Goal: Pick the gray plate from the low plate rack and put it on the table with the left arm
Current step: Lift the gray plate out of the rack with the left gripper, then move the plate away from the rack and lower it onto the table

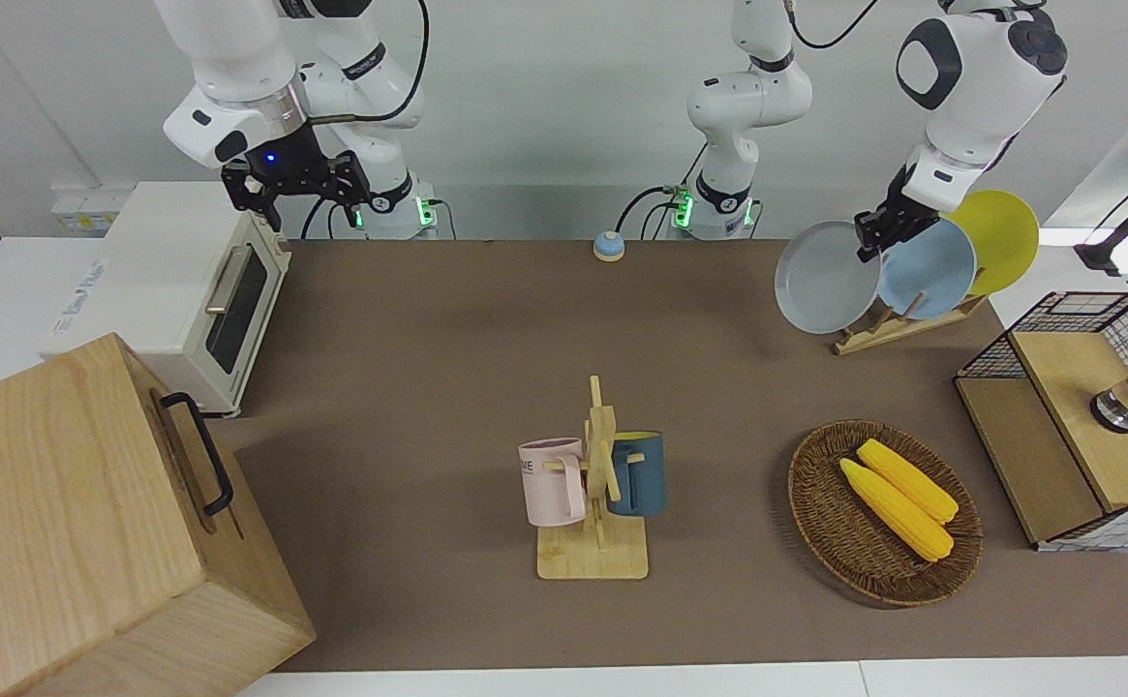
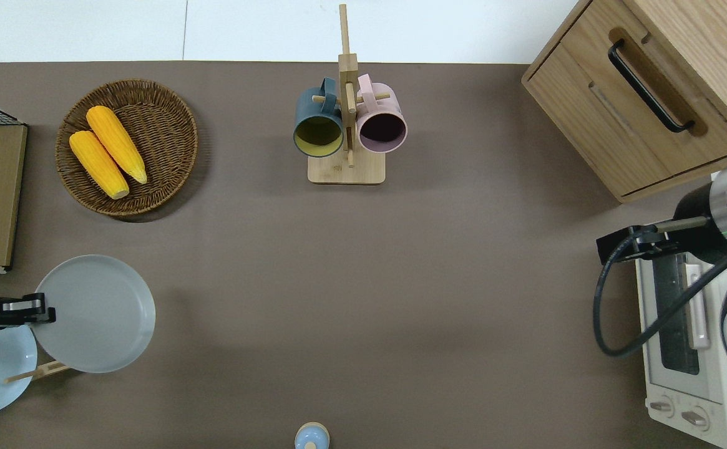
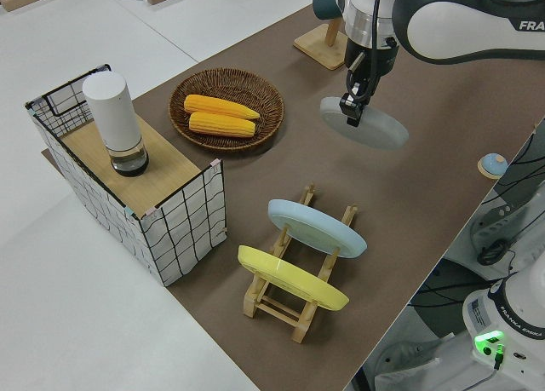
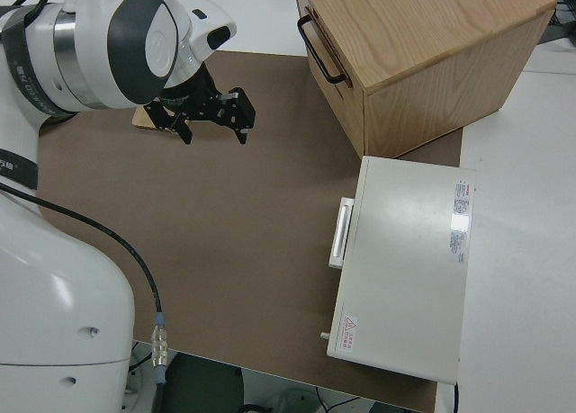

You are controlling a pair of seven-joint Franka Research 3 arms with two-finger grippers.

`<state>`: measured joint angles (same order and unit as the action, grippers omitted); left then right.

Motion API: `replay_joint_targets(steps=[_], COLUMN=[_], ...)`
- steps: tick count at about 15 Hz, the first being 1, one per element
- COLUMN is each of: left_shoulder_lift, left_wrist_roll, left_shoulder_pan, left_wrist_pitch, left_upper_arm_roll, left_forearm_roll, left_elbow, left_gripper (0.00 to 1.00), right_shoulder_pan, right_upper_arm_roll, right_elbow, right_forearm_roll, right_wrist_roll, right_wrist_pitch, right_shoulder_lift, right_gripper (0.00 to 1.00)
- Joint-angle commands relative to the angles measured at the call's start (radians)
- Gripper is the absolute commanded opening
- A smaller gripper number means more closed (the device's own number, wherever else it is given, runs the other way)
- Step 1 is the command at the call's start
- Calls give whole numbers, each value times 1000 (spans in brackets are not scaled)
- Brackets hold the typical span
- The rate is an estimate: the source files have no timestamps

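Over bare brown tabletop point(image 2: 338, 280) beside the low wooden rack point(image 3: 298, 301), my left gripper point(image 2: 42, 310) pinches the round pale gray plate's point(image 2: 95, 313) rim — lifted clear; next, I lower it flat and let go.

The brown table point(image 1: 428, 368) carries a mug tree point(image 1: 594, 503), corn basket point(image 1: 883, 513), low plate rack point(image 1: 898, 324) and toaster oven point(image 1: 186, 290).

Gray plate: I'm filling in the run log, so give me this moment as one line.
left gripper: shut on gray plate | plate: lifted off low plate rack, over table | right arm: parked
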<state>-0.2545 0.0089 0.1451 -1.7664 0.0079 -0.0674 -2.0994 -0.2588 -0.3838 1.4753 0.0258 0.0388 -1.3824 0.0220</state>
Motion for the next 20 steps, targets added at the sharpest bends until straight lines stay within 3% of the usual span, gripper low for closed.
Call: replay_joint_targets(steps=[1,10,14,20], left_shoulder_lift=[41,113,121,195], left_wrist_roll=[41,321,373,485], left_shoulder_pan=[-51,-51,-55,-55], left_wrist_pitch=[-34,-74,-191,-304], left_upper_arm_roll=[4,4,4,3], left_forearm_roll=[-118,-370,-376,-437], left_elbow=[-5,-40,-131,-206], left_gripper=[83,83,91,110], right_shoulder_pan=[-23,-23,-23,-23], right_upper_arm_roll=[-21,-21,-21,-21], right_elbow=[-7,-7,-7,-6], right_forearm_roll=[6,6,6,6], right_wrist_roll=[12,12,12,12], right_wrist_pitch=[11,11,11,11], right_shoulder_lift=[-2,-2,-2,-2], right_gripper=[983,983,983,983])
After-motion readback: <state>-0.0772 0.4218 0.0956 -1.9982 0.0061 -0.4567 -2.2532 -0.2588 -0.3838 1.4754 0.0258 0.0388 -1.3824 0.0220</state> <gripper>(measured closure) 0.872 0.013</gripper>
